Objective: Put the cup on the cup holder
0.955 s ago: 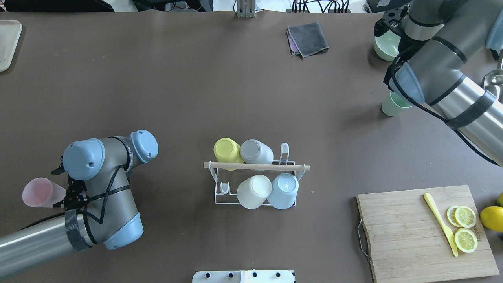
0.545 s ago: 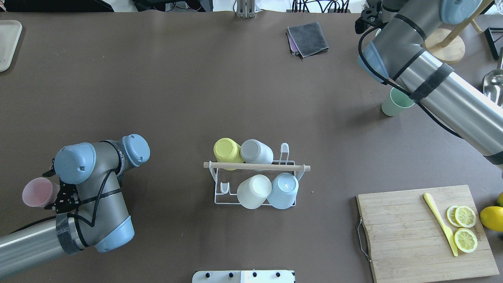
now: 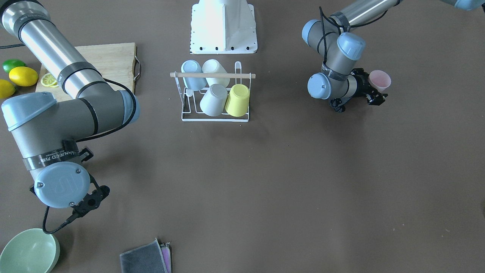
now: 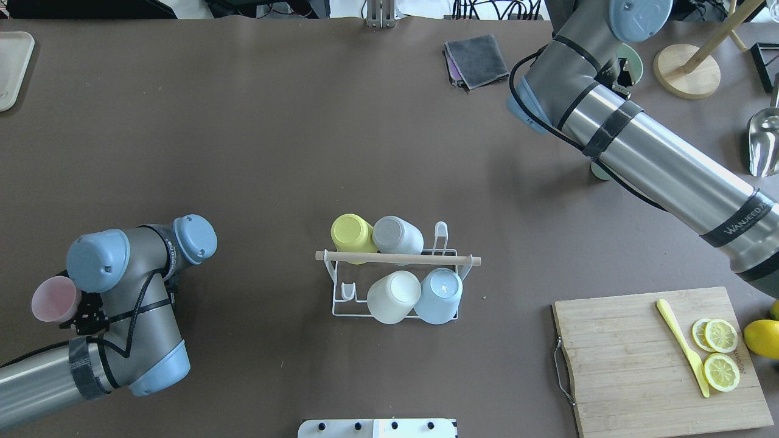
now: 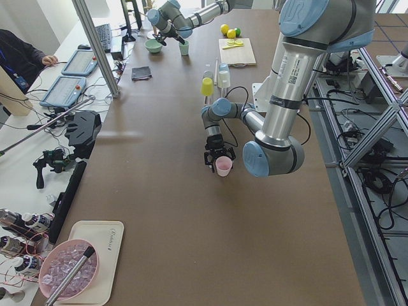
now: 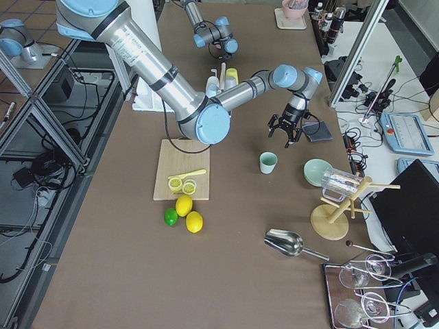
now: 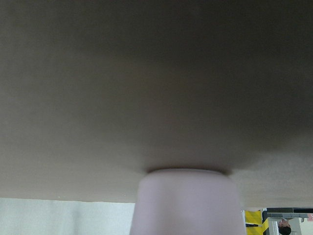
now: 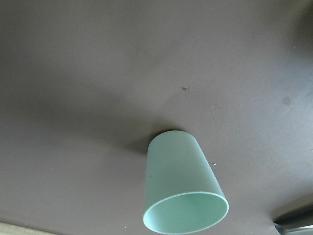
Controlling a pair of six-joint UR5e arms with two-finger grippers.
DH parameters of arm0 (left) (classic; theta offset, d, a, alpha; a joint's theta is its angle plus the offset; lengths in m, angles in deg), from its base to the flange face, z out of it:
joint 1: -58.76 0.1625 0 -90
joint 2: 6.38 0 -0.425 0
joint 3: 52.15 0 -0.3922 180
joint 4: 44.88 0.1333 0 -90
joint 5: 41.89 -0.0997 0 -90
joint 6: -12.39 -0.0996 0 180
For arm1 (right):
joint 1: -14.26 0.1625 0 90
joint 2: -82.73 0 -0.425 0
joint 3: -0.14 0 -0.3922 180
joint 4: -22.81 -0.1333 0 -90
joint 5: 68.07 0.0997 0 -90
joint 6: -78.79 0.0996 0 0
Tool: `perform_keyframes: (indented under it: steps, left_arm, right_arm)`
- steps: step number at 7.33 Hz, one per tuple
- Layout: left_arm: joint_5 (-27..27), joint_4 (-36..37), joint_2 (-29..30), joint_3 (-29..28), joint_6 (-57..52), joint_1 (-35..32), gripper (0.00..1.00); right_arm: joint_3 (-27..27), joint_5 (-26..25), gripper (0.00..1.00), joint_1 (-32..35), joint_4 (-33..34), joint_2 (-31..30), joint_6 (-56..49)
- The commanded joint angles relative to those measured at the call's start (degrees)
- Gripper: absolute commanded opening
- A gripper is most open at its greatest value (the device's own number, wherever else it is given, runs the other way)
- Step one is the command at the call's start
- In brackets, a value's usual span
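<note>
The cup holder (image 4: 341, 307) is a white wire rack with a wooden rod (image 4: 398, 258) at mid-table. It carries yellow, grey, cream and light-blue cups upside down; two prongs (image 4: 347, 291) are bare. My left gripper (image 4: 85, 311) is open at a pink cup (image 4: 53, 299) at the table's left, mouth up, its base at the table in the left wrist view (image 7: 188, 203). My right gripper (image 6: 285, 133) hangs open and empty above the table, just beyond a mint-green cup (image 6: 268, 162) that stands upright (image 8: 183, 196). In the overhead view my right arm hides most of that cup.
A folded grey cloth (image 4: 476, 59) and a green bowl (image 3: 28, 252) lie at the far right. A cutting board (image 4: 639, 365) with lemon slices and a yellow knife sits front right. A wooden stand (image 4: 688, 70), a metal scoop (image 4: 764, 143) and a tray (image 4: 12, 67) line the edges.
My left arm drew back to the left. My right arm turned its gripper almost on the spot.
</note>
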Motion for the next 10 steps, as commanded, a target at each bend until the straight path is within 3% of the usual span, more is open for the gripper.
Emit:
perform_keyframes:
  steps: [1,5,7,9,10]
  left_arm:
    - [0.00,-0.41,-0.75,0.72,0.79,0.06,0.97]
    - [0.00,-2.78,-3.38,1.95,2.28,0.06,0.96]
    - [0.00,-2.78,-3.47,3.26,2.29,0.06,0.90]
    - [0.00,-2.78,-3.47,4.84,2.20,0.06,0.58]
    - [0.00,-2.78,-3.39,5.37,2.11,0.06,0.51]
  right_arm:
    - [-6.73,-2.55,0.95,-1.36,0.90,2.90,-0.46]
    - [-11.60,-10.79,0.97,-3.56,-4.54,4.41,-10.03]
    - [-12.04,-11.26,0.98,-4.61,-4.99,4.41,-10.83]
    - [-13.36,-11.25,0.98,-5.58,-4.99,4.41,-11.63]
    - [-13.89,-11.25,0.98,-5.67,-4.99,4.41,-11.81]
